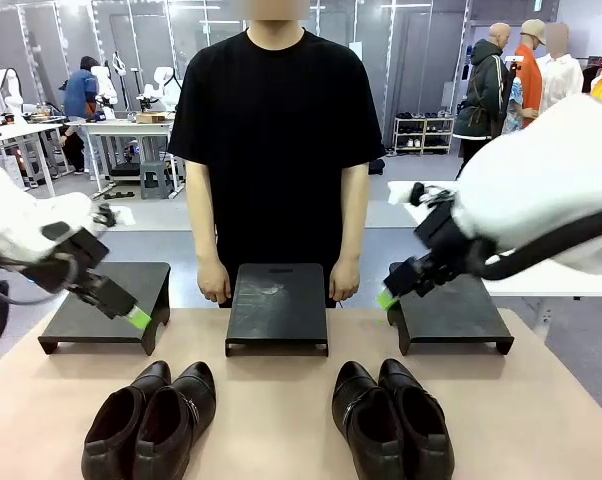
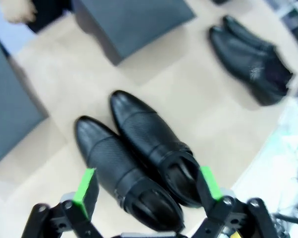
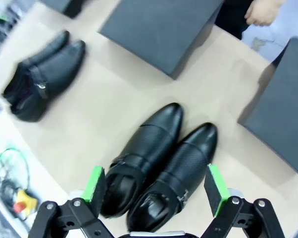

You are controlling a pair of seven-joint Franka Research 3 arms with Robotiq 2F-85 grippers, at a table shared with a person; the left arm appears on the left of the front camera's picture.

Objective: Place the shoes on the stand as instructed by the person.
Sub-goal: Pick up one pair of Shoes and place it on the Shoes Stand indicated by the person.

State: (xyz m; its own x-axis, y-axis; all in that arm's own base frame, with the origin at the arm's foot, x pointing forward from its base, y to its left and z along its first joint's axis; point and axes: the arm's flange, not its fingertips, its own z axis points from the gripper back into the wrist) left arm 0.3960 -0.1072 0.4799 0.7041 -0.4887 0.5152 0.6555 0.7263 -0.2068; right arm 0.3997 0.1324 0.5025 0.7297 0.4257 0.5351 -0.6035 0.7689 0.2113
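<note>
Your left pincer [image 2: 146, 183] is spread wide and empty. One pair of glossy black leather dress shoes [image 2: 139, 158] sits below it, not touching, on the tan surface [image 2: 198, 99]. Your right pincer [image 3: 155, 184] is spread and empty too, with the other glossy black leather pair [image 3: 159, 158] below it. Beyond both pincers is the middle flat dark stand [image 1: 277, 300], with the person in a black T-shirt [image 1: 276, 130] behind it.

Grey floor [image 1: 171, 215] runs back to glass partition walls [image 1: 411, 60]; white tables [image 1: 131, 128] stand left, a low shelf [image 1: 424, 133] right.
</note>
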